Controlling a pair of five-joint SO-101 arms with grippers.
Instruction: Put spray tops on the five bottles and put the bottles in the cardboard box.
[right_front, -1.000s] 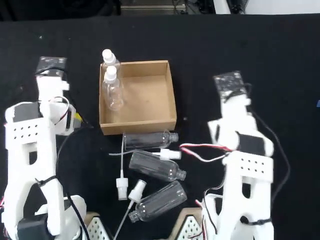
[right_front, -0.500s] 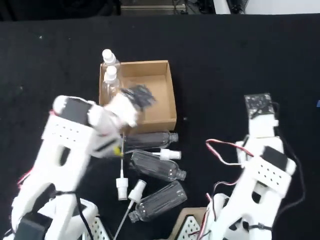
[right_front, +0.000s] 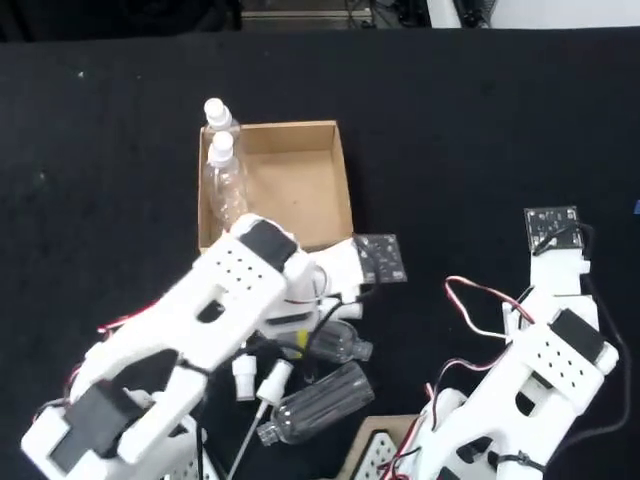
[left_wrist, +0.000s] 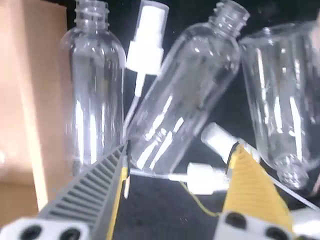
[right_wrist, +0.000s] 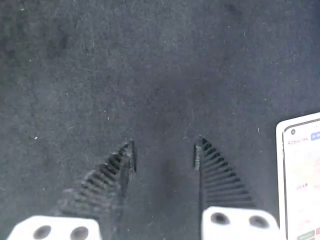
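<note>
Three clear uncapped bottles lie on the black cloth in front of the cardboard box (right_front: 300, 190). In the left wrist view they are the one beside the box wall (left_wrist: 92, 90), the middle one (left_wrist: 185, 100) and the outer one (left_wrist: 280, 100). Loose white spray tops (left_wrist: 147, 37) (left_wrist: 205, 175) lie among them. My left gripper (left_wrist: 182, 150) hangs open just above the middle bottle, holding nothing. A capped bottle (right_front: 225, 180) lies inside the box, and another capped bottle (right_front: 215, 115) is at its far left corner. My right gripper (right_wrist: 164, 145) is open over bare cloth.
The left arm (right_front: 220, 310) covers most of the loose bottles from above; one bottle (right_front: 320, 400) and two spray tops (right_front: 243, 378) (right_front: 275, 375) stick out near the front edge. A phone (right_wrist: 300, 180) lies beside the right gripper.
The left arm has swung from the table's left side across to above the loose bottles. The right arm has drawn away to the right.
</note>
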